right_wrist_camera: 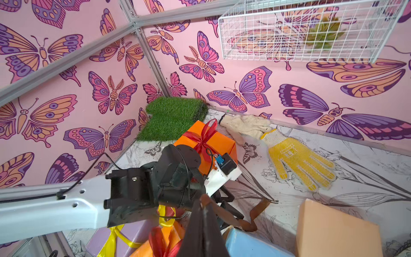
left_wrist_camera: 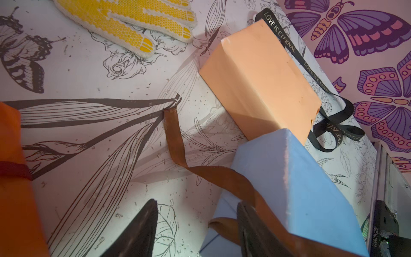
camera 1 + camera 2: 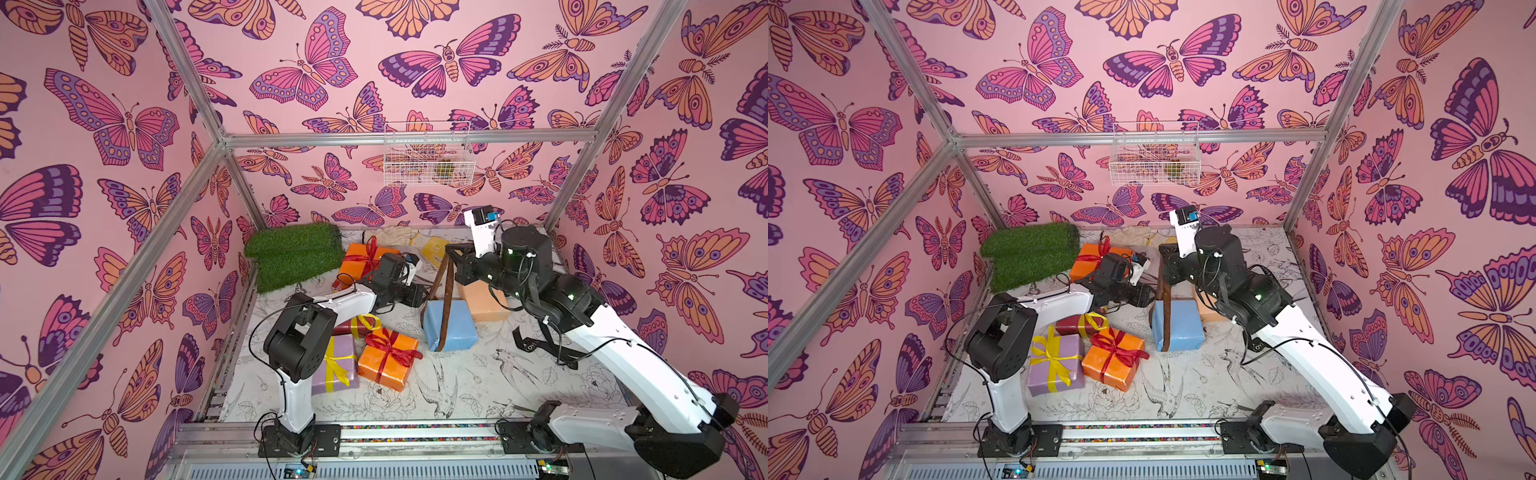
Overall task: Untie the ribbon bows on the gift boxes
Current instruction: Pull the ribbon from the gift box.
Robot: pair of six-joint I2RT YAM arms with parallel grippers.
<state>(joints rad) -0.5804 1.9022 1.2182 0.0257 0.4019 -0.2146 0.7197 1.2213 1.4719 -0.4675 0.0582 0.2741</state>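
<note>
My right gripper (image 3: 451,250) is shut on the brown ribbon (image 3: 447,307) and holds it taut above the light blue box (image 3: 455,328). The ribbon still wraps that box, and its free end trails on the table (image 2: 175,142). In the right wrist view the shut tips (image 1: 203,198) pinch the ribbon's fold. My left gripper (image 2: 197,203) is open, low beside the blue box (image 2: 311,189), with one finger (image 2: 251,224) against the ribbon. The peach box (image 3: 484,305) is bare, and the black lettered ribbon (image 2: 333,124) lies loose beside it. Bows remain on the two orange boxes (image 3: 360,258) (image 3: 388,359), the lilac box (image 3: 336,368) and the dark red box (image 3: 347,327).
A green turf mat (image 3: 295,253) lies at the back left. A yellow-dotted glove (image 1: 298,162) and a white glove (image 1: 244,126) lie along the back wall. A white wire basket (image 3: 428,153) hangs on that wall above the table.
</note>
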